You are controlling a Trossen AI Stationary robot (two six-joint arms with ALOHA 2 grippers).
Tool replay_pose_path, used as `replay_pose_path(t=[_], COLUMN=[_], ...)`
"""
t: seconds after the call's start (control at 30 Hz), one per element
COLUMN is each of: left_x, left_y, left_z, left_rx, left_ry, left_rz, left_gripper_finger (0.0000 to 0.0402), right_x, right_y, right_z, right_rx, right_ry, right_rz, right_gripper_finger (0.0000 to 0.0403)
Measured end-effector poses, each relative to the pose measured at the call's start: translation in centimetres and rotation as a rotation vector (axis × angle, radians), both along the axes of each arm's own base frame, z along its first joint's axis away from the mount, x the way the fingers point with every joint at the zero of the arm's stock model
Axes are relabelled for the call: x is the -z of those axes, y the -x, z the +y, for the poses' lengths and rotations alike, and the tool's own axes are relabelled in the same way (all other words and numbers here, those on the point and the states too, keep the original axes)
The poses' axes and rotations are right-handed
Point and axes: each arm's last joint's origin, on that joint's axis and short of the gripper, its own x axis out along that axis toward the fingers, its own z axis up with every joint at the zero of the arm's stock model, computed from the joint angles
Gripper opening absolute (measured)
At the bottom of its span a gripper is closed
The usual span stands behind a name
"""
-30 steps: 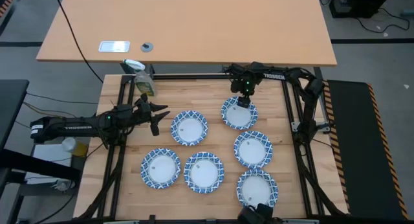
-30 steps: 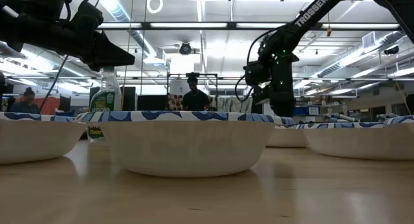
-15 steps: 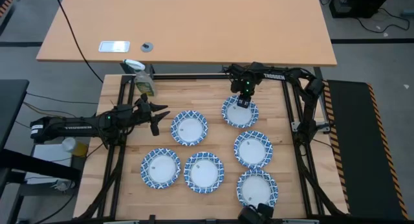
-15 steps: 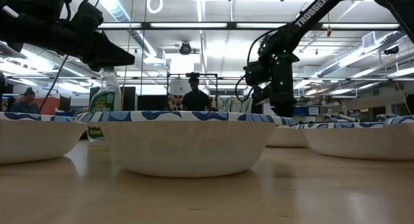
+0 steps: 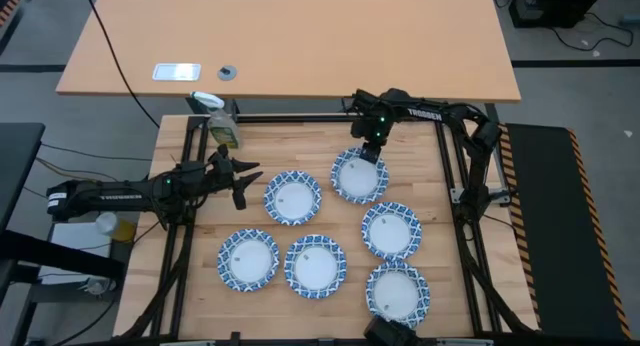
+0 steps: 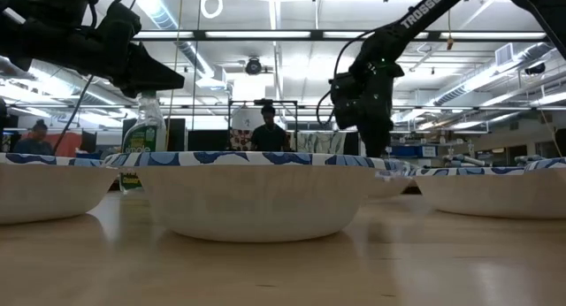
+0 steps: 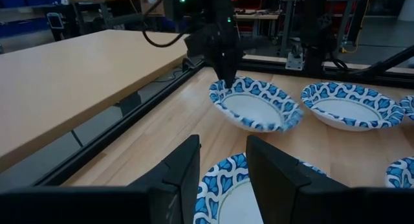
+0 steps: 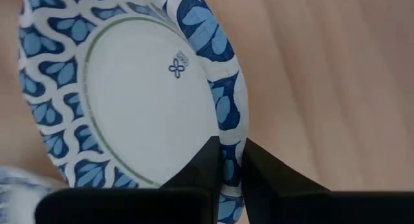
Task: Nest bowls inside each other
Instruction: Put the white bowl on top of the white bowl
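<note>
Right gripper: we see the right gripper near the far edge of the table, its fingers pinched tight on the patterned rim of one bowl.
Held bowl: the gripped bowl hangs tilted, clear of the wood in the left wrist view, with its far rim in the jaws; it is the bowl nearest the table's far edge.
Left gripper: the left gripper hovers over the left part of the table, beside the far-left bowl; we see its fingers parted with nothing between them.
Other bowls: we count five lying flat on the table, apart from one another. The far-left bowl sits toward the middle. Two lie along the right side, the second at the near edge. Two lie toward the near-left part.
Spray bottle: a spray bottle stands at the table's far-left corner.
Background: in the low view we make out a person standing in the room beyond the table.
</note>
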Motion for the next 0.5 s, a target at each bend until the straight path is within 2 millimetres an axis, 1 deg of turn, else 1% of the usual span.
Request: replay_pose_path(t=[0.17, 0.37, 0.5], left_x=[-0.05, -0.49, -0.6], left_y=[0.07, 0.42, 0.53], left_z=[-0.01, -0.07, -0.08], left_rx=[0.003, 0.003, 0.001], left_ry=[-0.025, -0.038, -0.043], left_rz=[0.007, -0.028, -0.037], left_gripper_finger=[0.013, 0.013, 0.013], right_x=[-0.35, -0.55, -0.59], right_y=[-0.31, -0.51, -0.84], right_z=[0.18, 0.46, 0.91], right_rx=[-0.007, 0.003, 0.029], right_ry=[-0.092, -0.205, -0.247], right_rz=[-0.086, -0.164, -0.167], right_gripper_finger=[0.0055, 0.0055, 0.0055])
